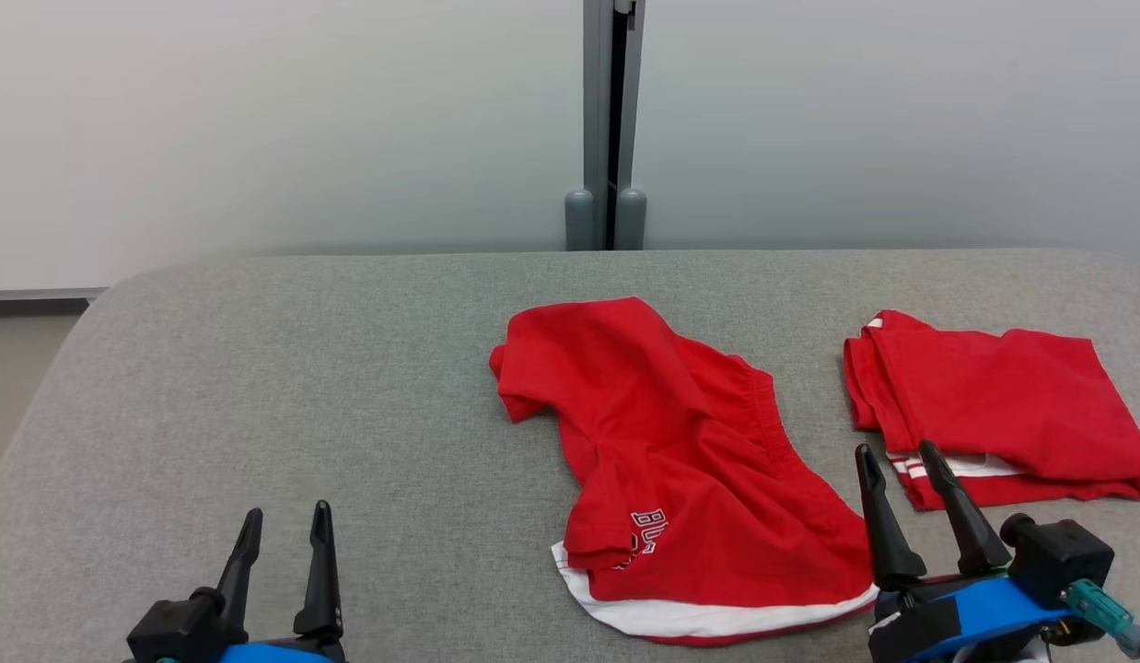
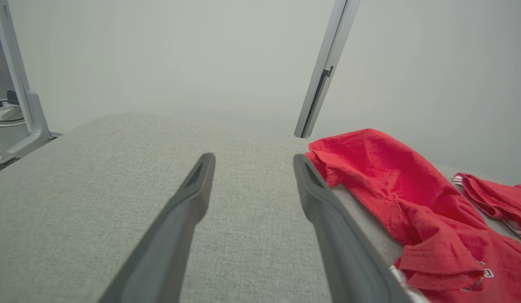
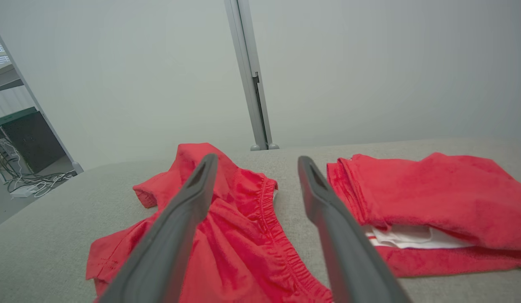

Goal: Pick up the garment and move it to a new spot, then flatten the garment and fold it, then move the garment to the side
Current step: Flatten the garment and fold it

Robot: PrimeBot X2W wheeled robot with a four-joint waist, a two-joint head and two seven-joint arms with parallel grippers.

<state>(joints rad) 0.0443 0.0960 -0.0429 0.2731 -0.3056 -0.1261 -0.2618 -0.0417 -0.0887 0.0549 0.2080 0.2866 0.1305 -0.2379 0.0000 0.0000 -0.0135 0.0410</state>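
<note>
left gripper (image 1: 286,508): low at the near left, over bare cloth; jaws apart, nothing between them; well apart from both garments; already moving, probably on its way to the shorts
desk (image 1: 349,368): grey, cloth-covered, rounded far corners; carries both garments
post (image 1: 611,120): grey upright in the pale wall behind, about mid-view
shorts (image 1: 680,460): red; the task's thing, by my reading; crumpled on the desk, a little right of centre; white hem band along the near edge; elastic waist puckered on the right side; white lettering half lost in a fold; far-left part doubled over, so not yet flat
right gripper (image 1: 896,447): near right, tips between the shorts and the folded piece, just beside both; jaws apart, empty; well placed to reach the shorts' near right edge
folded piece (image 1: 994,405): red with white stripes at the near-left corner; neat flat rectangle at the right end of the desk; likely finished and set aside there, which hints where the shorts should end up
count: grippers, two; red garments, two (one crumpled, one folded); desk, one; post, one
step, judged: shorts lie free on the desk; flattening comes next; fold and side move not yet done
</note>
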